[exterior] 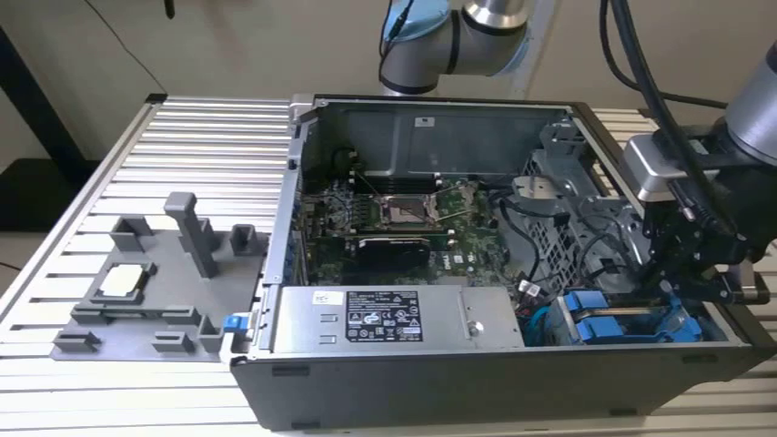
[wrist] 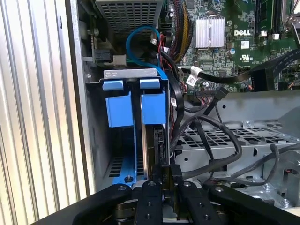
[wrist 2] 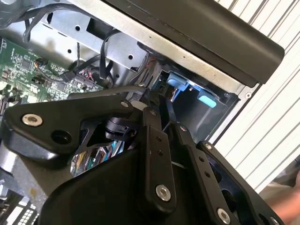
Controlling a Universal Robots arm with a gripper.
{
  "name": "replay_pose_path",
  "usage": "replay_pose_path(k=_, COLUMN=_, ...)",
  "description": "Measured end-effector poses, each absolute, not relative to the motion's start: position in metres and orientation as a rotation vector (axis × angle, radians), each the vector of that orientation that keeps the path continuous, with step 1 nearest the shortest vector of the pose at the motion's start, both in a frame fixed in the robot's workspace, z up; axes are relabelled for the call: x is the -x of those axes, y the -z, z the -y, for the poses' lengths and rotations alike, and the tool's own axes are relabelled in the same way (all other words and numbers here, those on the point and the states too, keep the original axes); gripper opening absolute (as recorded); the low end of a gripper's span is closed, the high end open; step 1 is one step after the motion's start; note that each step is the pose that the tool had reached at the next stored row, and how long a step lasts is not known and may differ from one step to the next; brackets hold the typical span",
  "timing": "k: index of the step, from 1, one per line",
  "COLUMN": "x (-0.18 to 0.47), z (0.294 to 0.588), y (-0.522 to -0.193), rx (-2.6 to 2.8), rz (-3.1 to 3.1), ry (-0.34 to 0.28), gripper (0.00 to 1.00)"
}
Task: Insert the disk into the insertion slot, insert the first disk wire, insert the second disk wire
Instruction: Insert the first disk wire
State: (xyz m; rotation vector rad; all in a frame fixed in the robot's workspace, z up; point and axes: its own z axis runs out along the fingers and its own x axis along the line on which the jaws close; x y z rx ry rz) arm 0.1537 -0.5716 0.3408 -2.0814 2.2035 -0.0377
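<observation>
The fingers [wrist: 151, 197] hang inside the open computer case [exterior: 486, 387] at the exterior view's right. In the first wrist view they look drawn together on a small black plug [wrist: 169, 171]. Their tips are partly hidden, so that grip is a judgement. From the plug a black wire [wrist: 225, 161] loops off over the perforated metal beside it.

The disk [wrist: 153, 108] already stands on edge in the insertion slot [wrist: 130, 74]. Its blue frame is just beside an empty one, which lies nearer the case wall. The disk's long axis runs straight away from the fingers, with its blue tab at the far end. The plug sits at the disk's near end, in line with that axis. The first step looks done and a wire connection is in hand. Whether the plug is fully seated cannot be told. The case rests on a ribbed bench [exterior: 182, 137].
</observation>
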Motion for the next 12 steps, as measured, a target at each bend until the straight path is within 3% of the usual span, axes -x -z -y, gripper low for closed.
replay_pose_path(k=12, x=-0.1538, z=0.5716, y=-0.3399, rx=2.106, rz=-2.18, ry=0.035, gripper=0.19)
